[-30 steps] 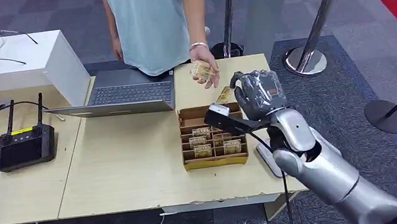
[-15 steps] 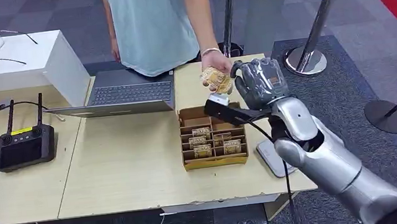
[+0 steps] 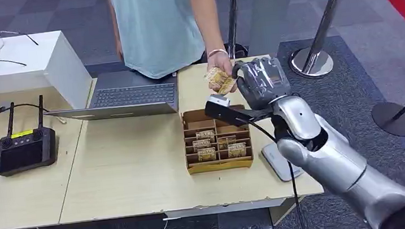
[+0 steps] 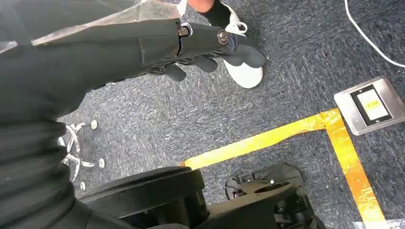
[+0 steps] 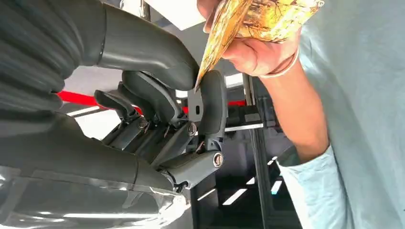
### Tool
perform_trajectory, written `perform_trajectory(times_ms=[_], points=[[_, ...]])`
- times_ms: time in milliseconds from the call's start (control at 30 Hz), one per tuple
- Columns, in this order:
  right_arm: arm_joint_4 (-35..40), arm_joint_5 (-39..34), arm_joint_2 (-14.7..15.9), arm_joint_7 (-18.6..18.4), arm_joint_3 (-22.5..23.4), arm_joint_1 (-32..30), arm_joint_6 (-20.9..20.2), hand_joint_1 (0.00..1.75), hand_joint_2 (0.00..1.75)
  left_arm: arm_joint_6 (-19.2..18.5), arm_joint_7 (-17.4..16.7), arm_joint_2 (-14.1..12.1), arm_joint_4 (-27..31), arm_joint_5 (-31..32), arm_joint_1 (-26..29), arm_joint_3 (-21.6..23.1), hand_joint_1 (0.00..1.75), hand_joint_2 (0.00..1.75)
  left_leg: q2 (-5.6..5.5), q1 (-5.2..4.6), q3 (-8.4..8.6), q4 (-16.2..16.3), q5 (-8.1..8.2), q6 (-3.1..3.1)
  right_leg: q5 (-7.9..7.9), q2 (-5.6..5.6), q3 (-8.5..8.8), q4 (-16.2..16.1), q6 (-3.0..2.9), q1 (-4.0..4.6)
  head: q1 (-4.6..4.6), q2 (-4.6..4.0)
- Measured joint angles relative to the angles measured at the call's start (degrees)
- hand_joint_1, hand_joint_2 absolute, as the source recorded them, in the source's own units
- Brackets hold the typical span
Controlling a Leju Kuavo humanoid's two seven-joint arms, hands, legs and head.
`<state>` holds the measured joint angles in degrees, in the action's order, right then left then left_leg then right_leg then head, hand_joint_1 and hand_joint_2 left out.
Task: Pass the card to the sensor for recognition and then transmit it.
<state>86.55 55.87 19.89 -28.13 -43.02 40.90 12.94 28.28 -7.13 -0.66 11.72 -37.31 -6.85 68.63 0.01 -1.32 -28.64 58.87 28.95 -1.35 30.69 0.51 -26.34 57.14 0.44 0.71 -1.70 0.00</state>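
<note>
My right hand (image 3: 259, 83) is raised over the table's far right part, beyond the cardboard box. A golden patterned card (image 3: 225, 81) stands between my thumb and a finger; in the right wrist view its lower corner (image 5: 206, 67) sits pinched between them. A person's hand (image 3: 220, 74) grips the same card from the far side, along with other golden cards (image 5: 267, 14). The flat grey sensor pad (image 3: 276, 162) lies on the table right of the box, partly behind my forearm. My left hand (image 4: 210, 50) hangs over the carpet, holding nothing, fingers loosely apart.
A cardboard box (image 3: 219, 162) with several golden cards in slots stands mid-table. An open laptop (image 3: 130, 96) lies behind it, a black controller (image 3: 25, 149) at the left. The person (image 3: 156, 22) stands across the table. Stanchion posts (image 3: 317, 40) stand at the right.
My right hand has risen and moved away from the box toward the person. The person's hand has come across to it and now grips the card I hold.
</note>
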Motion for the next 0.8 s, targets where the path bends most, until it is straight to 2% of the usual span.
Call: perform_trajectory(times_ms=[67, 100, 133, 167, 200, 233, 267, 300, 433, 800], points=[[-0.2, 0.0, 0.0, 0.0, -0.4, 0.2, -0.2, 1.54, 1.75, 0.0, 0.0, 0.0, 0.0, 0.0, 0.0, 0.0, 0.0, 1.75, 0.0, 0.0, 0.0, 0.0, 0.0, 0.0, 0.0, 0.0, 0.0, 0.0, 0.0, 0.0, 0.02, 0.0], [-0.2, 0.1, 0.0, 0.0, -0.5, 0.2, -0.2, 1.31, 1.75, 0.0, 0.0, 0.0, 0.0, 0.0, 0.0, 0.0, 0.0, 1.75, -0.01, 0.0, 0.0, 0.0, 0.0, 0.0, 0.0, 0.0, 0.0, 0.0, 0.0, 0.0, 0.02, 0.0], [-0.2, 0.1, 0.0, 0.0, -0.7, 0.2, -0.2, 1.2, 1.75, 0.0, 0.0, 0.0, 0.0, 0.0, 0.0, 0.0, 0.0, 1.75, -0.01, 0.0, 0.0, 0.0, 0.0, 0.0, 0.0, 0.0, -0.01, 0.0, 0.0, 0.0, 0.02, 0.0], [-0.2, 0.2, 0.0, -0.2, -0.9, 0.2, -0.2, 1.2, 1.75, 0.0, 0.0, 0.0, 0.0, 0.0, 0.0, 0.0, 0.0, 1.75, 0.0, 0.0, 0.0, 0.0, 0.0, 0.0, 0.0, 0.0, -0.01, 0.0, 0.0, 0.0, 0.02, 0.0], [-0.2, 0.2, 0.0, -0.2, -0.9, 0.1, -0.2, 0.94, 1.75, 0.0, 0.0, 0.0, 0.0, 0.0, 0.0, 0.0, 0.0, 1.75, 0.0, 0.0, 0.0, 0.0, 0.0, 0.0, 0.0, 0.0, -0.01, 0.0, 0.0, 0.0, 0.02, 0.0], [-0.2, 0.3, 0.0, -0.3, -0.9, 0.1, -0.2, 0.82, 1.75, 0.0, 0.0, 0.0, 0.0, 0.0, 0.0, 0.0, 0.0, 1.75, 0.0, 0.0, 0.0, 0.0, 0.0, 0.0, 0.0, 0.0, -0.01, 0.0, 0.0, 0.0, 0.02, 0.0], [-0.2, 0.3, 0.1, -0.4, -0.9, 0.1, -0.2, 0.82, 1.75, 0.0, 0.0, 0.0, 0.0, -0.1, 0.0, 0.0, 0.0, 1.75, 0.0, 0.0, 0.0, 0.0, 0.0, 0.0, 0.0, 0.0, -0.01, 0.0, 0.0, 0.0, 0.02, 0.0], [-0.2, 0.3, 0.1, -0.4, -0.9, 0.1, -0.2, 0.68, 1.75, 0.0, 0.0, 0.0, 0.0, -0.1, 0.0, 0.0, 0.0, 1.75, 0.0, 0.0, 0.0, 0.0, 0.0, 0.0, 0.0, 0.0, -0.01, 0.0, 0.0, 0.0, 0.02, 0.0], [-0.2, 0.4, 0.2, -0.5, -1.0, 0.2, -0.2, 0.49, 1.75, 0.0, 0.1, 0.0, 0.0, -0.1, 0.0, 0.0, 0.0, 1.75, 0.0, 0.0, 0.0, 0.0, 0.0, 0.0, 0.0, 0.0, -0.01, 0.0, 0.0, 0.0, 0.02, 0.0], [1.6, 1.6, 1.2, -1.6, -0.9, 0.2, -1.0, 0.47, 1.75, 0.3, 0.3, 0.0, 0.0, -0.3, 0.0, 0.0, 0.0, 1.75, 0.0, 0.0, 0.01, 0.0, 0.0, 0.0, 0.0, 0.0, -0.01, 0.0, 0.0, 0.0, 0.0, 0.0]])
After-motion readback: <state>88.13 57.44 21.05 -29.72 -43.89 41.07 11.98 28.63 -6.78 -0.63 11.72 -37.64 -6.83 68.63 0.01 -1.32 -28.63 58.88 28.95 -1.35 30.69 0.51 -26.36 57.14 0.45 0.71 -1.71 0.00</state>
